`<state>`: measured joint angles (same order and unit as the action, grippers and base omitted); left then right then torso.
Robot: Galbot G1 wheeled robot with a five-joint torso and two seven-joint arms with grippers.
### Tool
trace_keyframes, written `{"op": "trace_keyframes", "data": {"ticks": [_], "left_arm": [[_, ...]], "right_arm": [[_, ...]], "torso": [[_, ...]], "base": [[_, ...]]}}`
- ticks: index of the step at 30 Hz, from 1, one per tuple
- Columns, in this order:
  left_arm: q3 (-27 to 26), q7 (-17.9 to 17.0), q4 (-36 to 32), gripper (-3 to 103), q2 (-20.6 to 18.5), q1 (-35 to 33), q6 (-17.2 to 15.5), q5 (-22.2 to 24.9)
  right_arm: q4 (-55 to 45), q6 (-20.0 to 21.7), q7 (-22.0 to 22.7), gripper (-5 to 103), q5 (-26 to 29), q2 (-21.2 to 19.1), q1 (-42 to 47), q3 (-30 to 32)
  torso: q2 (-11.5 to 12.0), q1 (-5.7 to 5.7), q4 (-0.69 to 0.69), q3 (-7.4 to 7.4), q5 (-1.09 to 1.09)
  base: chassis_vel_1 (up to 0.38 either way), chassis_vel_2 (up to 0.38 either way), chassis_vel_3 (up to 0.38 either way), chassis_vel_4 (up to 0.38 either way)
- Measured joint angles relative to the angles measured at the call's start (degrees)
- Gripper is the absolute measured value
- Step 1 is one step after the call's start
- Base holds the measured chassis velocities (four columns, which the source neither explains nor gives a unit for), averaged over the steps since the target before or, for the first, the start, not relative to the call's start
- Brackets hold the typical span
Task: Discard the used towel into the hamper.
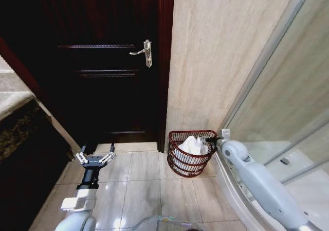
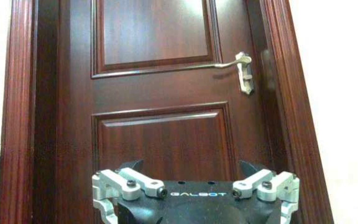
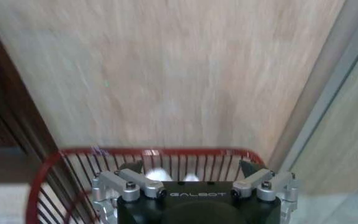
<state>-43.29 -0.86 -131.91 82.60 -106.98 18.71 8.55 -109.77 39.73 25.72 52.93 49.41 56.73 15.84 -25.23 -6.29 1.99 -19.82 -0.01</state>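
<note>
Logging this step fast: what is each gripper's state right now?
Left gripper: open, holding nothing, low before the door.
Right gripper: open, empty, at the hamper rim over the towel.

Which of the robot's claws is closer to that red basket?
The right. The right claw sits at the rim of the hamper, above the white towel inside. The left claw hovers over the floor tiles by the dark door.

The hamper (image 1: 192, 153), lower centre of the head view, is hemmed by the wall (image 1: 221, 51) behind, the door frame (image 1: 165, 61) to its left and the glass screen (image 1: 277, 112) to its right. Its mouth is piled with towel (image 1: 193, 145). Bare floor (image 1: 144, 190) lies open at lower centre.
</note>
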Motion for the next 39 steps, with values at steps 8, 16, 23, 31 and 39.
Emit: {"op": "trace_keyframes", "data": {"ticks": [8, 16, 23, 31, 39], "left_arm": [[1.85, 0.81, -0.03, 100, 1.52, -0.18, -1.01, 0.62], [3.53, 3.74, 0.45, 100, 3.64, 0.39, -4.31, 1.83], [2.68, 5.2, 0.71, 100, 3.19, -0.52, -5.29, 4.1], [2.44, 4.85, 1.22, 100, 2.79, 0.48, -6.45, 5.64], [4.89, 4.35, 2.46, 100, 2.19, 1.38, -6.61, 4.06]], "right_arm": [[-9.36, -13.41, -7.13, 100, -16.77, 7.86, 14.87, 9.08], [-18.63, -29.53, -24.79, 100, -44.27, 25.19, 32.92, 17.24], [-21.75, -41.49, -32.58, 100, -48.84, 35.68, 42.21, 24.13], [-21.04, -47.47, -38.82, 100, -44.05, 40.64, 48.39, 30.23], [-22.6, -46.22, -38.77, 100, -45.07, 42.31, 49.36, 31.0]], "torso": [[-0.01, 0.0, 0.0, 0.0, 0.0], [-0.01, 0.01, 0.0, 0.0, -0.01], [-0.01, 0.01, -0.01, 0.0, 0.01], [-0.01, 0.0, -0.01, 0.0, 0.0], [-0.01, 0.0, 0.0, 0.0, 0.0]], "base": [[0.0, 0.0, 0.0, 0.0], [0.0, 0.0, 0.0, 0.0], [0.0, 0.0, 0.0, 0.0], [0.0, 0.0, 0.0, 0.0], [0.0, 0.0, 0.0, 0.0]]}}
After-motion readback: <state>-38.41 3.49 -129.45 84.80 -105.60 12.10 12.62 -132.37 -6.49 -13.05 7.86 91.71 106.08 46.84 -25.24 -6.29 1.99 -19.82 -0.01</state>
